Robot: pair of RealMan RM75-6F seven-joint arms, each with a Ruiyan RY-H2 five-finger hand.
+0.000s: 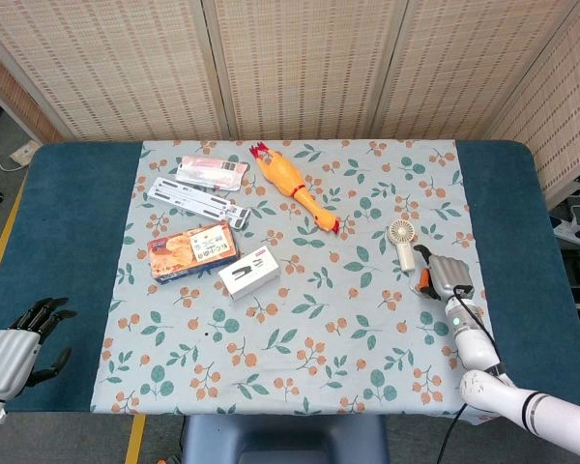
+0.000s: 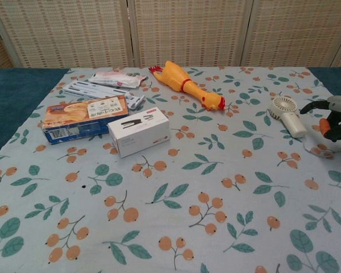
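My right hand (image 1: pixel 443 277) hovers low over the flowered cloth (image 1: pixel 300 348) at the right side, fingers apart, holding nothing. The chest view shows this right hand (image 2: pixel 335 116) at the right edge, thumb pointing toward a small white hand-held fan (image 2: pixel 287 114). The fan (image 1: pixel 403 242) lies flat just left of and beyond the hand, a short gap between them. My left hand (image 1: pixel 19 343) hangs at the lower left over the blue table edge, fingers loosely spread and empty; it does not appear in the chest view.
A yellow rubber chicken (image 1: pixel 292 184) lies at the back centre. At the left lie a snack box (image 1: pixel 192 250), a white stapler box (image 1: pixel 249 272), a pink packet (image 1: pixel 211 172) and a long white pack (image 1: pixel 195 200). A thin white cord (image 2: pixel 324 149) loops beside the fan.
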